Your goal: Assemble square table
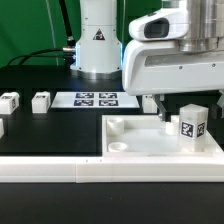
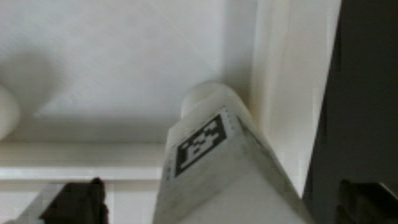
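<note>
Wrist view: jaws stood apart, holding nothing. A tagged leg (image 2: 214,150) stood upright near them, untouched, on the square table (image 2: 107,90) slab. Spare legs (image 1: 40,100) lay well away on the tabletop (image 1: 60,130). Likely risk: an off-centre approach lets one jaw strike first and topple the leg.

The square table (image 1: 138,142) looks smooth white plastic.
</note>
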`<state>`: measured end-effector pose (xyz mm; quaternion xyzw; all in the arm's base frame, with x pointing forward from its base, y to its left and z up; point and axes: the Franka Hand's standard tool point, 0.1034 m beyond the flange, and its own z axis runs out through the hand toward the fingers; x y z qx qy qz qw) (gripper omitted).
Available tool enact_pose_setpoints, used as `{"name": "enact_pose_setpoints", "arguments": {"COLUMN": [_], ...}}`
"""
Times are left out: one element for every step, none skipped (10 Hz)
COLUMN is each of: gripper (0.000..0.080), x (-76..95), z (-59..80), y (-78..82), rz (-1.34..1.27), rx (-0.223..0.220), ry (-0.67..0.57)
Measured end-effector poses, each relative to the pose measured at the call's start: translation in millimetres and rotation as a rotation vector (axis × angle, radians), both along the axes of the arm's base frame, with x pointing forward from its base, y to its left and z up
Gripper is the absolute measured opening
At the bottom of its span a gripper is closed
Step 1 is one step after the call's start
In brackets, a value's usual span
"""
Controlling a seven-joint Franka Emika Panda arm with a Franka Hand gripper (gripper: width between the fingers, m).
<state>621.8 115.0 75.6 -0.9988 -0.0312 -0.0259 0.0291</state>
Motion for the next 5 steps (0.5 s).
{"name": "enact_pose_setpoints", "arguments": {"gripper": [0.0649, 0.0649, 0.0649, 0.0649, 0.0649], "x": [-0.5, -0.5, -0.9, -0.8, -0.6], "z": [-0.5, -0.3, -0.4, -0.4, -0.5], "y": [1.1, 2.1, 3.6, 3.5, 2.6], "rz": [0.079, 0.150, 0.212, 0.290, 0.349], "rx": [-0.012, -0.023, -0.035, -0.047, -0.051], "ry": [-0.004, -0.007, -0.010, -0.014, -0.017]}}
